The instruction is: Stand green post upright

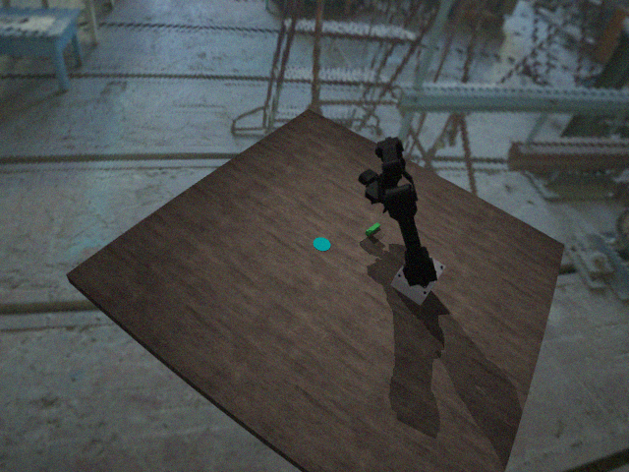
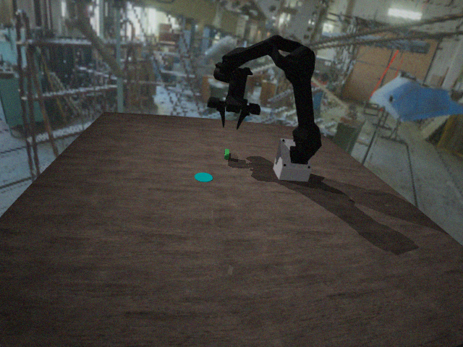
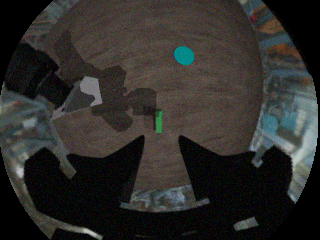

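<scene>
The small green rectangular post [image 2: 226, 153] lies on the brown wooden table [image 2: 112, 242], between the flat cyan circle [image 2: 203, 176] and the arm's grey square base [image 2: 289, 165]; the black gripper [image 2: 231, 121] hangs above the post, apart from it.

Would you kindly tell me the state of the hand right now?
Hand: open and empty, above the green post, not touching it.

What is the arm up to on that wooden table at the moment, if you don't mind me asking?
A single black robot arm is lining up over a small green post that lies flat on the wooden table. Its gripper hangs above the post, fingers pointing down and partly open, holding nothing. The post has not been touched yet. The cyan circle where it should end up standing sits a little way off, apart from the post, with nothing on it.
</scene>
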Tool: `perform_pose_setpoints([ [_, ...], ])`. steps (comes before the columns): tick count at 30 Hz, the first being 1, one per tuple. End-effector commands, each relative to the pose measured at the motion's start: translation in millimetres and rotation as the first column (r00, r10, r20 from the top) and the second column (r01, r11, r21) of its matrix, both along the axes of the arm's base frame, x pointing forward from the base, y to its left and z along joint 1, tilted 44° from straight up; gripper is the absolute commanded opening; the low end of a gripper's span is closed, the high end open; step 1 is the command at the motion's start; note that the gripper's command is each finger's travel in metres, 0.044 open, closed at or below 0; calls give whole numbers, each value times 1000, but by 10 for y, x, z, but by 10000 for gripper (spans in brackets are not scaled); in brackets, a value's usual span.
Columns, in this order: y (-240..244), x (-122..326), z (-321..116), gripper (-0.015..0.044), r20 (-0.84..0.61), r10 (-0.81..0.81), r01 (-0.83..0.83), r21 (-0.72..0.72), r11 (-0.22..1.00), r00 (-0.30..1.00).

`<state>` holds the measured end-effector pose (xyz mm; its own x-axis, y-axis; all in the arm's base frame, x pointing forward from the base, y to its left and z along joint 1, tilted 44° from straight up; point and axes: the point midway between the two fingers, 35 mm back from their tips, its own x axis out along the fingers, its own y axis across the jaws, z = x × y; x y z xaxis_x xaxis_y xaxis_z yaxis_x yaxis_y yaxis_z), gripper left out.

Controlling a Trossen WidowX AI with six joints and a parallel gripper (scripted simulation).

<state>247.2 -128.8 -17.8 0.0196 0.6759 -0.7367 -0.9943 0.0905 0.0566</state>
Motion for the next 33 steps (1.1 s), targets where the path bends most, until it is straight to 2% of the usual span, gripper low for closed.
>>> perform_pose_setpoints([
  [1,224,42,-252,233,-1,12,-12,3,1000,1000],
  [6,738,17,-757,233,0,13,-13,9,1000,1000],
  [12,807,1,-813,233,0,13,-13,10,1000,1000],
  [20,807,1,-813,23,0,13,-13,10,1000,1000],
  [33,614,39,-650,23,0,12,-12,6,1000,1000],
])
